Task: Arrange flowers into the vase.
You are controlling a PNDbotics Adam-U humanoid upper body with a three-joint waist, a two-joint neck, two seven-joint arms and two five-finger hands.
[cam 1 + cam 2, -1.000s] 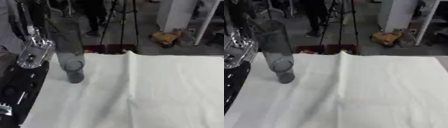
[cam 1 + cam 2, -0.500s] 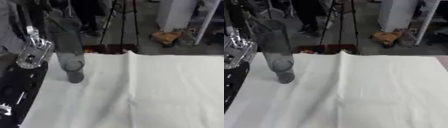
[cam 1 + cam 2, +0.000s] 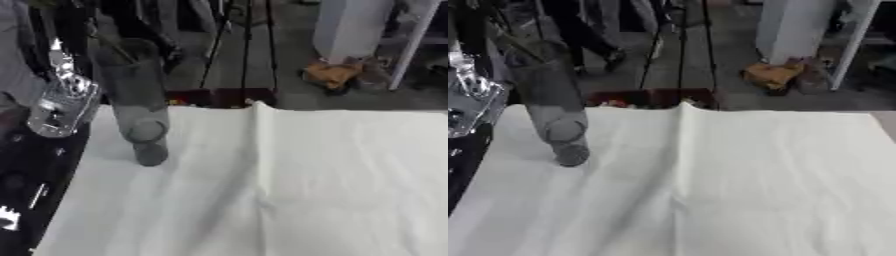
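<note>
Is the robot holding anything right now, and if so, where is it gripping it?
It cannot be told. A silver arm part sits beside the tall glass vase, but no hand shows on it.

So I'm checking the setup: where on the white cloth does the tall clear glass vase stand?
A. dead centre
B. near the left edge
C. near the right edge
B: the tall clear glass vase stands by the white cloth's left edge.
</note>
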